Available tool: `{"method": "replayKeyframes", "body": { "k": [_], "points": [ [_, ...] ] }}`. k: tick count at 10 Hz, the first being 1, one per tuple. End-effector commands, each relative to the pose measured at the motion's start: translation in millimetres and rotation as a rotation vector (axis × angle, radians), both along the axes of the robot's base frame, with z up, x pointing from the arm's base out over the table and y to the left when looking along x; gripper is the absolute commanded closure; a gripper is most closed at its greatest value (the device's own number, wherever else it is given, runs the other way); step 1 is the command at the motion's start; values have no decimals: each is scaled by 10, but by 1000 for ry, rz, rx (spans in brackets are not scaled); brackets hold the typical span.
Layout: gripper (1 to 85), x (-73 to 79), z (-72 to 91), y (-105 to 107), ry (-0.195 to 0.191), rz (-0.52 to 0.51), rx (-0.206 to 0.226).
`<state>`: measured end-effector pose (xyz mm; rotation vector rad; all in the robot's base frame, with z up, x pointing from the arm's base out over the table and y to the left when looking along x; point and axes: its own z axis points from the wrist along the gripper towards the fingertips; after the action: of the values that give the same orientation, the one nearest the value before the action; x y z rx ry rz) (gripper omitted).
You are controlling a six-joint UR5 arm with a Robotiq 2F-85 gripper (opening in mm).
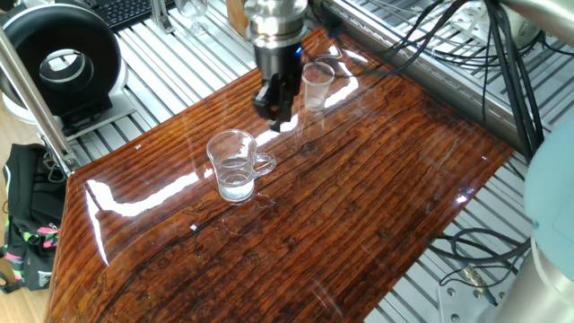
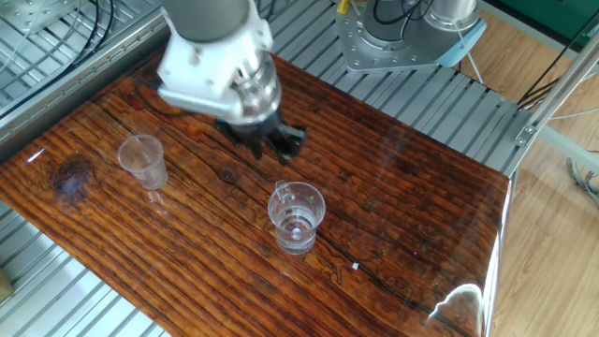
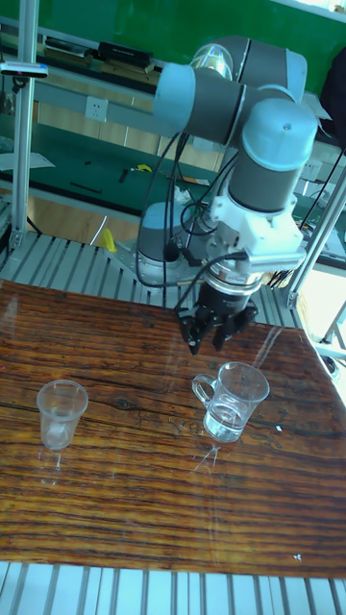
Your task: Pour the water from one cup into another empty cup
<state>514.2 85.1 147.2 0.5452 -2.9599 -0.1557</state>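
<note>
Reaching for the mug comes first: the tool, fingers apart and empty, hangs just beyond the mug's handle side. It should drop so the fingers straddle the handle or wall, then close firmly, since glass is slick and the water sits low. The empty cup stands well apart from the mug. The glossy wooden tabletop lies on a slatted metal frame, with cables beyond the mug.

You get two fixed views looking steeply down on the bench from different sides, both fairly close. Your tall fixed view faces the arm's base from lower down. All three share the bench top around the mug.
</note>
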Motion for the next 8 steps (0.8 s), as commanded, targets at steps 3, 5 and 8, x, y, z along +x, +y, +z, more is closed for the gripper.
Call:
{"method": "replayKeyframes", "body": {
  "k": [3, 5, 8],
  "points": [
    [437, 253, -157, 251, -97, 78, 31],
    [450, 251, -214, 320, -113, 103, 54],
    [450, 91, -276, 226, -93, 147, 29]
  ]
}}
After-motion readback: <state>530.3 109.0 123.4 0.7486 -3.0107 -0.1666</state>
